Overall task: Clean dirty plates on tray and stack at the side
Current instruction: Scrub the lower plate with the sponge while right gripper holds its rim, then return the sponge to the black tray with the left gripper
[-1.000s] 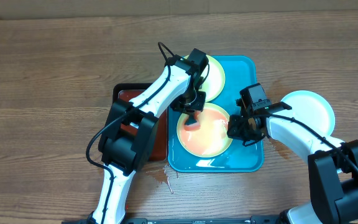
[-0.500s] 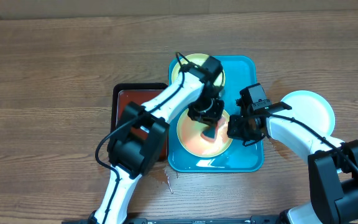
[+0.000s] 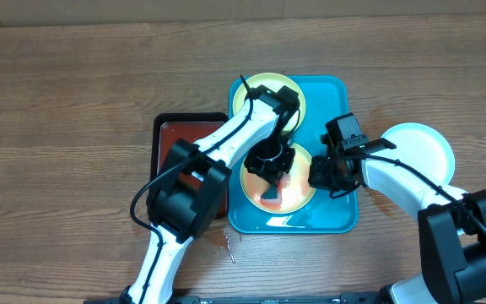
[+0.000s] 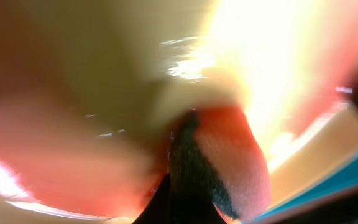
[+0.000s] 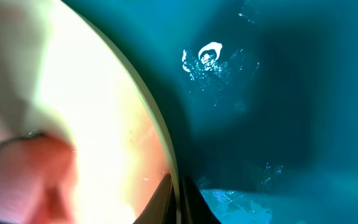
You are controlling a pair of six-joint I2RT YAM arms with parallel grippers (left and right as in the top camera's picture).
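Observation:
Two yellow-green plates lie in the turquoise tray [image 3: 344, 93]. The back plate [image 3: 299, 101] is partly under my left arm. The front plate [image 3: 300, 192] carries orange sauce smears. My left gripper [image 3: 273, 171] is shut on a red-stained sponge with a dark scouring side [image 4: 229, 155] and presses it on the front plate [image 4: 73, 143]. My right gripper [image 3: 318, 174] is shut on that plate's right rim [image 5: 160, 137], its fingers [image 5: 179, 199] either side of the rim. The light-blue plate [image 3: 420, 148] lies on the table right of the tray.
A smaller black tray with red liquid [image 3: 169, 135] sits against the turquoise tray's left side. A few red drips mark the table [image 3: 226, 241] in front of it. The turquoise tray floor [image 5: 278, 93] is wet.
My left gripper has swept the sponge across the front plate from its left part to the right, then back toward the lower middle. My right gripper has held still on the rim.

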